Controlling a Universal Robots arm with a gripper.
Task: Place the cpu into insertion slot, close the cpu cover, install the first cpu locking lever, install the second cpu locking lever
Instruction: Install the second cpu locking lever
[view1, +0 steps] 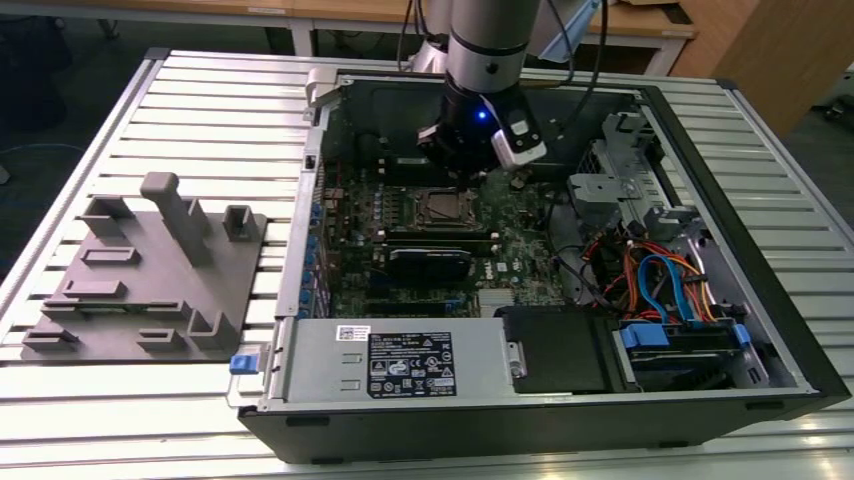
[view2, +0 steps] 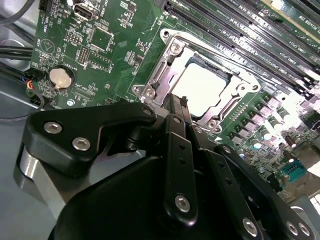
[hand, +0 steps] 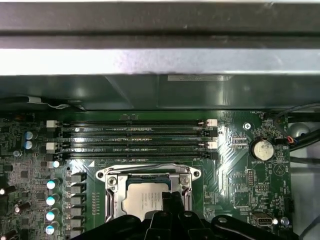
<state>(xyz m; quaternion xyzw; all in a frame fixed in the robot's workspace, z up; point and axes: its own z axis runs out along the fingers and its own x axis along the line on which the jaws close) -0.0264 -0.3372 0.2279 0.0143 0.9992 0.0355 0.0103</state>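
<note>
One slatted table (view1: 200, 90) carries an open computer case (view1: 787, 330) lying on its side. Its green motherboard (view1: 400, 230) faces up. The gripper (view1: 467, 172) hangs low inside the case, just beside the insertion slot (view1: 437, 207).

Two of the four steps look done. The cpu cover (hand: 114, 192) lies flat on the socket, its silvery frame bordering the chip on all sides. The cpu (hand: 145, 200) sits inside the cut-out, level, with its metal top upward. In the second wrist view the cpu (view2: 202, 85) is flush within the cover (view2: 165, 70).

The chip is square, so it has no real long axis. Its edges run parallel to the socket frame and to the memory slots (hand: 135, 135) next to it.

A thin wire lever (hand: 150, 166) lies along the socket edge nearest those slots. Whether it is latched I cannot tell, so the lever steps may remain.

The fingers (view2: 173, 107) are drawn together with almost no gap, tips at the socket's rim. They pinch no lever there.
</note>
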